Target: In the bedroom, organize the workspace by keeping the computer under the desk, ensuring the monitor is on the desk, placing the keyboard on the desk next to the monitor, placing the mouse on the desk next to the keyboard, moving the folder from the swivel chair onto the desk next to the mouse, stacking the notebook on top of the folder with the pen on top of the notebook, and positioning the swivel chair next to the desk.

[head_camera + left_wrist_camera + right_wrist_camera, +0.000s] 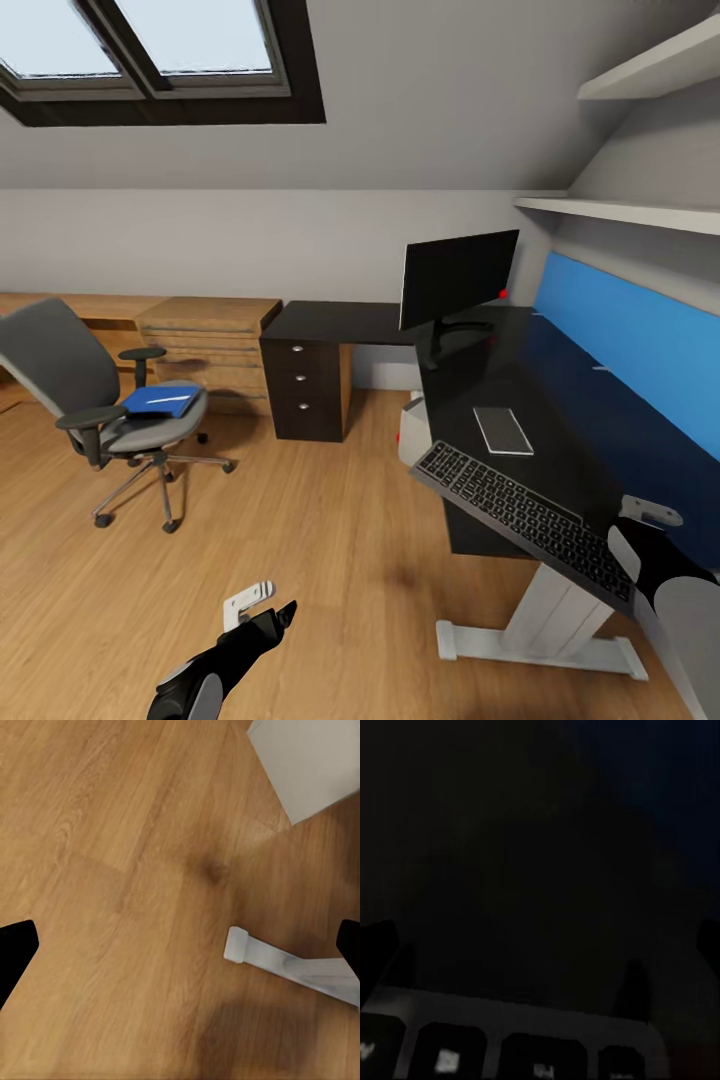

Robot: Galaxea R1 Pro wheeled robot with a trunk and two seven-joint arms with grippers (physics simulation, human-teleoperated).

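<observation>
The desk with its glossy black top stands at the right. On its far part stands the monitor. The grey notebook lies mid-desk. Over the near edge hangs the keyboard, held in the air; its keys show close up in the right wrist view. My right gripper holds the keyboard by its right end. The computer peeks out under the desk. The blue folder rests on the swivel chair at the left. My left gripper hangs open over the floor. Mouse and pen are out of view.
A dark three-drawer unit closes the desk's left end, with a light wooden cabinet beside it. The white desk foot lies on the wooden floor. Wall shelves run above the blue back panel. Open floor lies between chair and desk.
</observation>
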